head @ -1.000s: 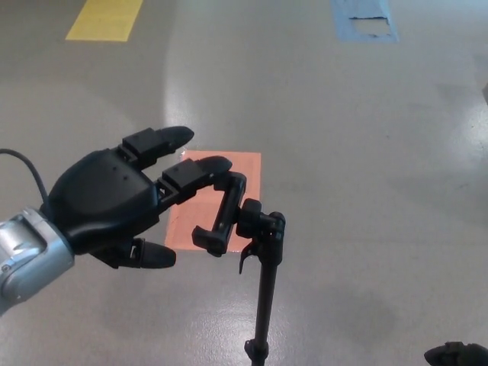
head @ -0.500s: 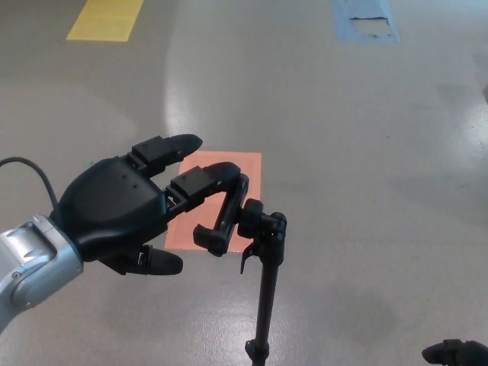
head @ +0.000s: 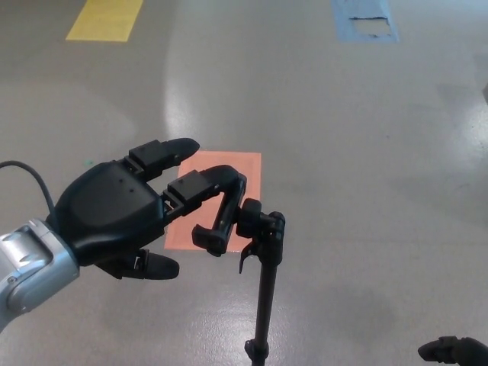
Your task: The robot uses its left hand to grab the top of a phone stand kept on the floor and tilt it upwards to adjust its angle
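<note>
A black phone stand (head: 263, 290) rises from the floor on a thin pole, topped by a black clamp holder (head: 223, 215) that leans left. My left hand (head: 130, 210) comes in from the left, open, fingers spread. One fingertip (head: 221, 176) rests at the top end of the clamp; the other finger (head: 171, 149) points past it. The thumb (head: 156, 265) hangs below, apart from the clamp's lower end. Only a dark bit of my right hand (head: 454, 351) shows at the bottom right corner; its fingers cannot be made out.
The grey floor carries an orange rectangle (head: 236, 171) behind the clamp, a yellow patch (head: 105, 19) at the top left and a blue patch (head: 364, 19) at the top right. A black cable (head: 30, 179) loops over my left forearm.
My left hand has edged right and slightly down towards the clamp, its fingertip now at the clamp's top. The stand has hardly moved.
</note>
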You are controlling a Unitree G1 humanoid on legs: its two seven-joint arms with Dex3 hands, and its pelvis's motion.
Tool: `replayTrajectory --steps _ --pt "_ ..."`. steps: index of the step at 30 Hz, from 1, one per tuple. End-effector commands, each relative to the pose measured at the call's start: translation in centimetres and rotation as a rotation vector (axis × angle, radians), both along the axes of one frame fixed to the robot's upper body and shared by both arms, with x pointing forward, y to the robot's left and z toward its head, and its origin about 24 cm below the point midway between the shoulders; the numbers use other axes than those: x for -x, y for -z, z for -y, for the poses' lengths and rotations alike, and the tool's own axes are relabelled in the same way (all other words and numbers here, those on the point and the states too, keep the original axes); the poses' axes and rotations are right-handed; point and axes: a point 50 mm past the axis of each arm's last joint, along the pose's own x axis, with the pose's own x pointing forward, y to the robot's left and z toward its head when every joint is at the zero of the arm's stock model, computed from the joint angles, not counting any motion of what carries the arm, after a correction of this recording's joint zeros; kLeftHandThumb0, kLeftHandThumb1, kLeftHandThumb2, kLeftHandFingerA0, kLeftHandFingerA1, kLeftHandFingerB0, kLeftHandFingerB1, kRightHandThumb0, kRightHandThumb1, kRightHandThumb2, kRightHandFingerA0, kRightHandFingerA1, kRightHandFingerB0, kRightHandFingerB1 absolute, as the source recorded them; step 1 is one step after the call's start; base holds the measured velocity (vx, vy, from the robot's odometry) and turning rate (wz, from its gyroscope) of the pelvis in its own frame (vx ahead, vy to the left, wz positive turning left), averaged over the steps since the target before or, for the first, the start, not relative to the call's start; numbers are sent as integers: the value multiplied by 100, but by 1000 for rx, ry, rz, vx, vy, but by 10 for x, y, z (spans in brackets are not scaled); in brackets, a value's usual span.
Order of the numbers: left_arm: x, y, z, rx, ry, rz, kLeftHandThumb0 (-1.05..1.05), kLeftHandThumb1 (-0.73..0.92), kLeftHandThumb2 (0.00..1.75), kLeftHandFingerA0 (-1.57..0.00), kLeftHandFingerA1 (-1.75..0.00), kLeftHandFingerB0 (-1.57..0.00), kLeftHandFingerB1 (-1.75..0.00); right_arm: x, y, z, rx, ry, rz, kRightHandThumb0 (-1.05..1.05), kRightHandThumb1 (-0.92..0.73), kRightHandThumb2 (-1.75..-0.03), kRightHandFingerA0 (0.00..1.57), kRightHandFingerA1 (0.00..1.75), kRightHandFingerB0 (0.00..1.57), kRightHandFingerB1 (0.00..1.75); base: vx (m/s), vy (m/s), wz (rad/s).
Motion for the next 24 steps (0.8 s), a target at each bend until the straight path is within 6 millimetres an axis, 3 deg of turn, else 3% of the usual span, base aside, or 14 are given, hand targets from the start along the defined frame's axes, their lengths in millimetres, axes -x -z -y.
replayTrajectory --steps 1,24 --pt "-3 -2 -7 -63 -32 -8 -82 61 95 -2 -15 -2 -17 -1 -1 2 2 10 -12 -50 -70 -61 27 35 29 33 0 0 0" --pt "-2 9 -14 -101 -83 -91 -80 58 94 0 -16 0 -17 -2 -2 1 -5 0 -10 -50 -70 -61 28 36 29 33 0 0 0"
